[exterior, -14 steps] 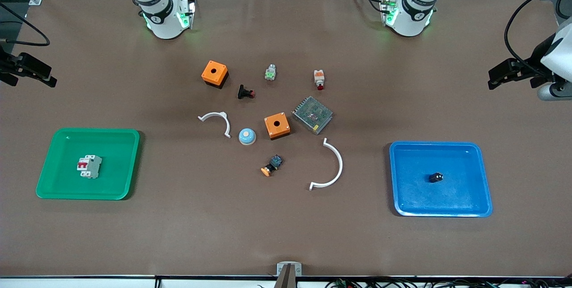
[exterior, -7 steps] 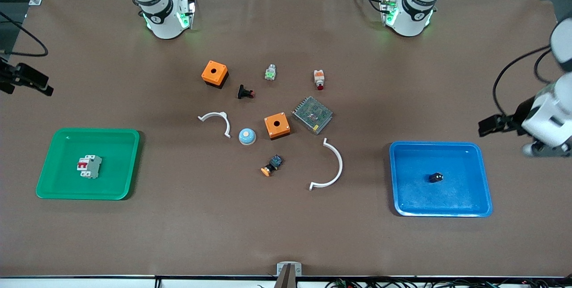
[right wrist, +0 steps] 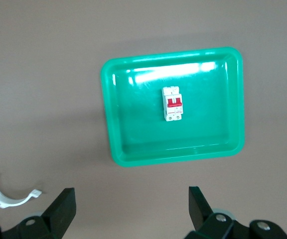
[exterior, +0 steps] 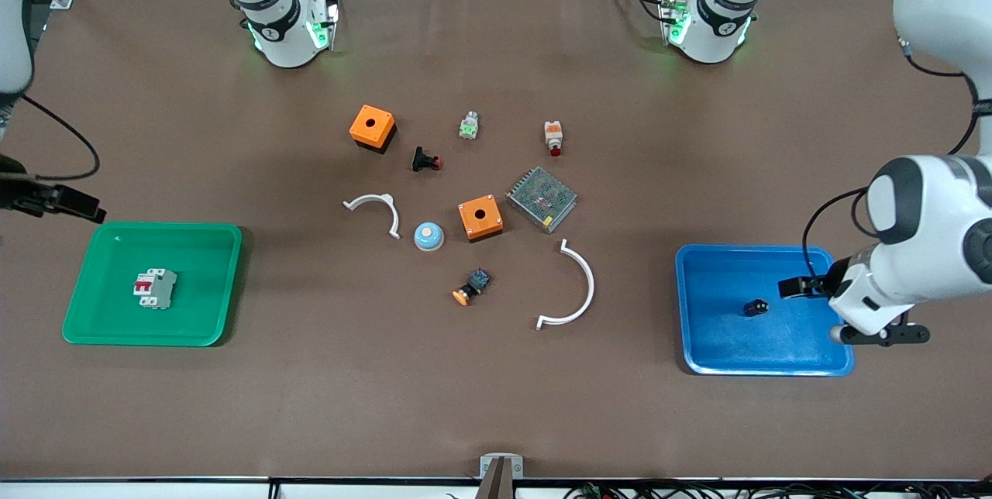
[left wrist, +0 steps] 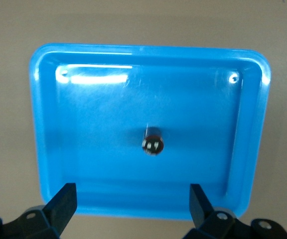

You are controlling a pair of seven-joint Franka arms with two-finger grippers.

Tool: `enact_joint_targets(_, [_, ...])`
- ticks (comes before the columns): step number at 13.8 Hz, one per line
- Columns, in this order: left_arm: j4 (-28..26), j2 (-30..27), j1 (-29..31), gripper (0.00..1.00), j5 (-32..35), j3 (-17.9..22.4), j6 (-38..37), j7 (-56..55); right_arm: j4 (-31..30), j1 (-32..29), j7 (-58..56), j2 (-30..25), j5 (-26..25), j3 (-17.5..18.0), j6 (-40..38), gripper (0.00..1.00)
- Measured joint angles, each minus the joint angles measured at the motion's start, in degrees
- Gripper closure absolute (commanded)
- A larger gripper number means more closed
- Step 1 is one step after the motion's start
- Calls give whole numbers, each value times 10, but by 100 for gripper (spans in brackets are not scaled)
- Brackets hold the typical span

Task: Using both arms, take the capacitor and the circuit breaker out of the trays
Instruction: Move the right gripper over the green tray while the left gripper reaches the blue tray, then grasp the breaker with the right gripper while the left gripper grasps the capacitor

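The capacitor [exterior: 756, 307], a tiny black cylinder, lies in the blue tray [exterior: 752, 249] at the left arm's end of the table. My left gripper [exterior: 798, 287] hangs open and empty over that tray's edge. In the left wrist view the capacitor [left wrist: 152, 141] sits mid-tray [left wrist: 83, 129], ahead of my open left gripper [left wrist: 132, 204]. The breaker [exterior: 155, 288], grey with red levers, lies in the green tray [exterior: 163, 226]. My right gripper [exterior: 74, 207] hangs over the table beside that tray. In the right wrist view my right gripper [right wrist: 132, 206] is open and empty, apart from the breaker [right wrist: 173, 103] in the tray [right wrist: 133, 124].
Between the trays lie two orange boxes [exterior: 373, 127] [exterior: 480, 218], a metal mesh module [exterior: 542, 198], two white arcs [exterior: 376, 208] [exterior: 573, 290], a blue dome [exterior: 428, 235] and several small buttons [exterior: 426, 160]. One white arc also shows in the right wrist view [right wrist: 6, 195].
The left arm has swung in from the table's edge until its gripper hangs over the blue tray. The right gripper has moved toward the green tray. Capacitor and breaker have not moved.
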Motion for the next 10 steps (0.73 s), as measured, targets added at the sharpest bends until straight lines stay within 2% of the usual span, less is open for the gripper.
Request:
enact_joint_targets(2, [2,26,-2,5,0,0,30,-1,-6,-18,-6,49,0,-1,59,0])
enact_joint_targets(4, [3,49,-3,22,0,0,58,-3,-14,-32,-23,93,0,-1,121,0])
enact_joint_targets(10, [5,89,-5,27,1,-1,86,-10,-60,-59,-93,161,2,-1,273,0])
